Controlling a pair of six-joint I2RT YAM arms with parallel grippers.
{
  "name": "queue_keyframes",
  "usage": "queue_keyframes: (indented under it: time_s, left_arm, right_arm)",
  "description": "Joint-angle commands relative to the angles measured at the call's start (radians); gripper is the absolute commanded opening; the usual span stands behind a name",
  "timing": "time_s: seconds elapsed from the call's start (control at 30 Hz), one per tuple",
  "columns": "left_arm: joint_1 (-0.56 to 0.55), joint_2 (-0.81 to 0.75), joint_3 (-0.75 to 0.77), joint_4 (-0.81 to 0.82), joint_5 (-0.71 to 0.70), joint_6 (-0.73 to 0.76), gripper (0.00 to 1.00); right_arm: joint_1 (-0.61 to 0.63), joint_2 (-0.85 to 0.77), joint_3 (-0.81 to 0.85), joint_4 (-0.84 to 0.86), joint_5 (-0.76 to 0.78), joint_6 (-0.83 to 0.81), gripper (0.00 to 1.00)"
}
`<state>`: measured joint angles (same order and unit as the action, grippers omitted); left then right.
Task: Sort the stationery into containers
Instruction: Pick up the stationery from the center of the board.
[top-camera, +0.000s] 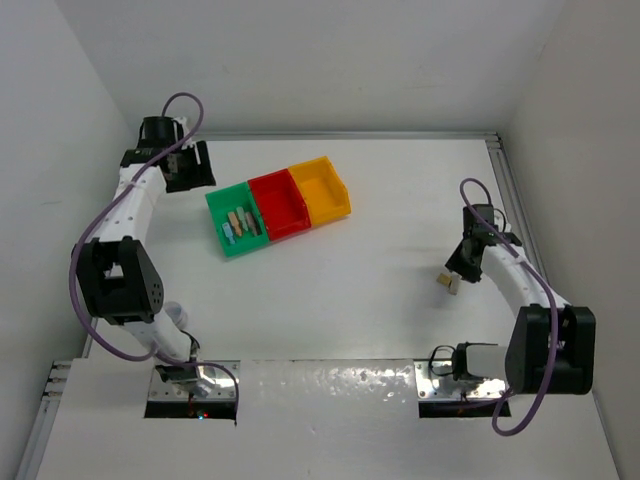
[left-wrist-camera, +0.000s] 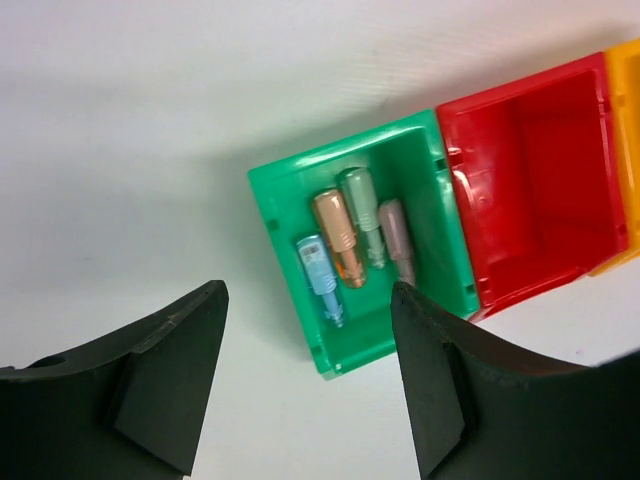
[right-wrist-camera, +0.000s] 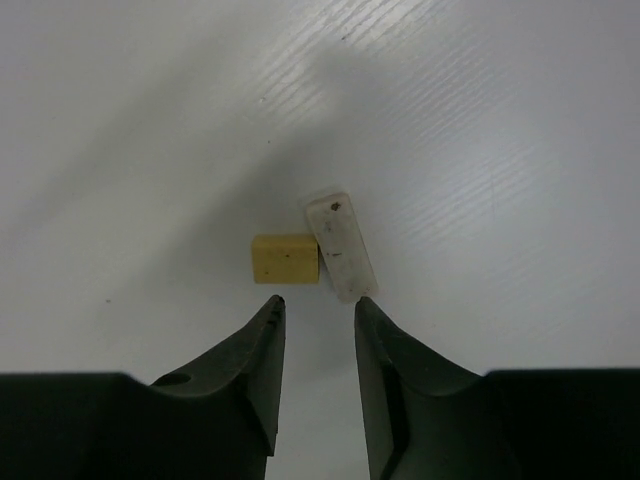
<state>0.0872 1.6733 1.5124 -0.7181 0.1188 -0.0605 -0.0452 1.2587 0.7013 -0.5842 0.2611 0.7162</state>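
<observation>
Sticks (left-wrist-camera: 338, 235), stubby, in glossy green bin (left-wrist-camera: 290, 195); beige block (right-wrist-camera: 285, 258) touches pale slab (right-wrist-camera: 341, 246); left, right jaws apart.

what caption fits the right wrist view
Jaws poised just short of a yellow block beside a white slab

Top view overhead, whole table (top-camera: 350, 300); left wrist above green bin (left-wrist-camera: 345, 150), shared; right wrist seemingly closer.

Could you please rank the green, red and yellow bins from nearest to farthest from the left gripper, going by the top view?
1. Green bin, at the row's left end, closest to the left gripper.
2. Red bin, in the middle.
3. Yellow bin, at the right end.
</observation>
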Motion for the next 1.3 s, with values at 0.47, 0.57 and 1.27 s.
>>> queue_keyframes:
  time_s: [0.47,0.57,1.27]
  left_arm:
    - [0.215,-0.08,-0.061,-0.017,0.07,-0.009,0.64]
    - [0.22,-0.07,-0.061,-0.017,0.081,-0.015,0.64]
    - [0.287,-0.073,-0.049,-0.023,0.079,0.004,0.64]
  right_arm:
    - [-0.085,0.111,-0.108,0.098,-0.029,0.055,0.35]
    - [-0.085,0.128,-0.124,0.129,-0.06,0.04,0.42]
    - [0.014,0.113,0.03,0.086,0.113,-0.191,0.0]
